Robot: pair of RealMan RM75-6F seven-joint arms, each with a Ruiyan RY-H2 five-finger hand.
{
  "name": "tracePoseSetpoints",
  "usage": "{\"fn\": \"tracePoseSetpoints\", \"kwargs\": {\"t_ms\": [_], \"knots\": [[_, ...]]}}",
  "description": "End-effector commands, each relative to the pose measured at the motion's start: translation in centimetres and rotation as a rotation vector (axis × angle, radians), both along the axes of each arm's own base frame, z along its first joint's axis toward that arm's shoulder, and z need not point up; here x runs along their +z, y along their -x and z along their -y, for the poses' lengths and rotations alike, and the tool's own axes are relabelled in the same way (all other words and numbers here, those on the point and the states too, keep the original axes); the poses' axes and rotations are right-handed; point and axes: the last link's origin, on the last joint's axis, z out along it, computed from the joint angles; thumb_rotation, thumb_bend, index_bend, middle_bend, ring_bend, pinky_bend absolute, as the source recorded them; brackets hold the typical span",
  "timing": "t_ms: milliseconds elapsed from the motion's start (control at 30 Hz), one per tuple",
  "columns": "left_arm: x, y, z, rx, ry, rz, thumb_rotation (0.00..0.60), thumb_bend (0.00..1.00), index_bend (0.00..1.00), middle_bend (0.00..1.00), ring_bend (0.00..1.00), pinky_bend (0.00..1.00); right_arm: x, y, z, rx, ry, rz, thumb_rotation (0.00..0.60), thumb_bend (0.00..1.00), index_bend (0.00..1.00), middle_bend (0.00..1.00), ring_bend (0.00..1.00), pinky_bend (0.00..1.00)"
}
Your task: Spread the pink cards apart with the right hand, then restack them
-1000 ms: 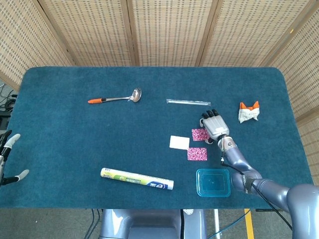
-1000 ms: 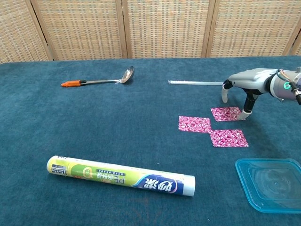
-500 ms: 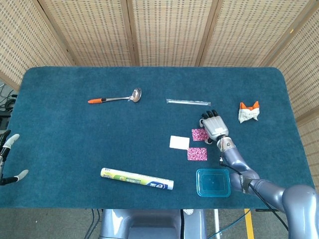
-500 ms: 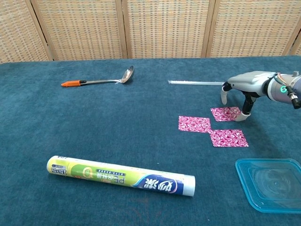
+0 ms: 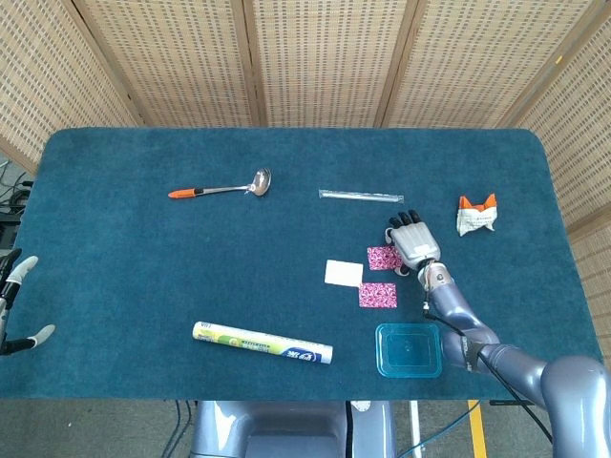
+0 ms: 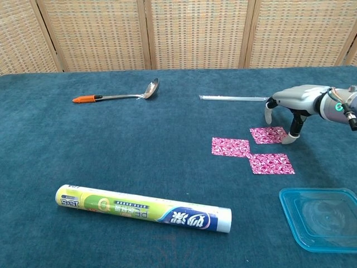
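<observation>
Right hand: the right hand [image 5: 412,242] [image 6: 285,110] hangs palm down over the far pink card, fingers apart and bent downward, holding nothing; in the chest view one fingertip [image 6: 287,140] comes down at that card's right edge, and I cannot tell whether it touches.
Left hand: only the tips of the left hand [image 5: 17,303] show at the 9 o'clock edge of the head view, fingers apart, with nothing in them.
Pink cards: three lie spread flat on the worktop [image 5: 143,239], none stacked. The far card [image 5: 384,258] [image 6: 269,134] is under the right hand; the left card [image 5: 344,274] [image 6: 230,147] lies toward 8 o'clock of it and reads white in the head view; the near card [image 5: 378,295] [image 6: 270,163] lies toward 6 o'clock. In the chest view their corners meet or nearly meet.
Blue container: a clear blue tub [image 5: 409,350] [image 6: 321,218] sits near the 5 o'clock edge, apart from the cards.
Tube: a green and white roll [image 5: 263,343] [image 6: 143,208] lies toward 7 o'clock of the cards.
Ladle: a metal ladle with an orange handle tip [image 5: 221,189] [image 6: 117,95] lies toward 11 o'clock.
Thin strip: a clear slim stick [image 5: 361,195] [image 6: 231,98] lies at 12 o'clock of the cards.
Packet: a white and orange wrapper [image 5: 476,215] sits toward 2 o'clock of the right hand.
</observation>
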Motion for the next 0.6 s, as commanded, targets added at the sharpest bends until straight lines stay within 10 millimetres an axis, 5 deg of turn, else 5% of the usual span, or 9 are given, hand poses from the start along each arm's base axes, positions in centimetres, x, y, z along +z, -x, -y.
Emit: {"fn": "tracePoseSetpoints", "kwargs": {"t_ms": [33,600], "knots": [[0.00,-0.04,-0.02,-0.001,0.000,0.000,0.600,0.14,0.08,0.00,0.00,0.00,0.02,0.08,0.03,0.000,0.001,-0.002,0.600,0.21,0.36,0.15,0.00,0.00],[0.09,-0.30,0.13,-0.002,-0.007,-0.005,0.600,0.14,0.08,0.00,0.00,0.00,-0.16,0.28,0.04,0.006,0.000,0.000,0.600,0.21,0.36,0.15,0.00,0.00]]}}
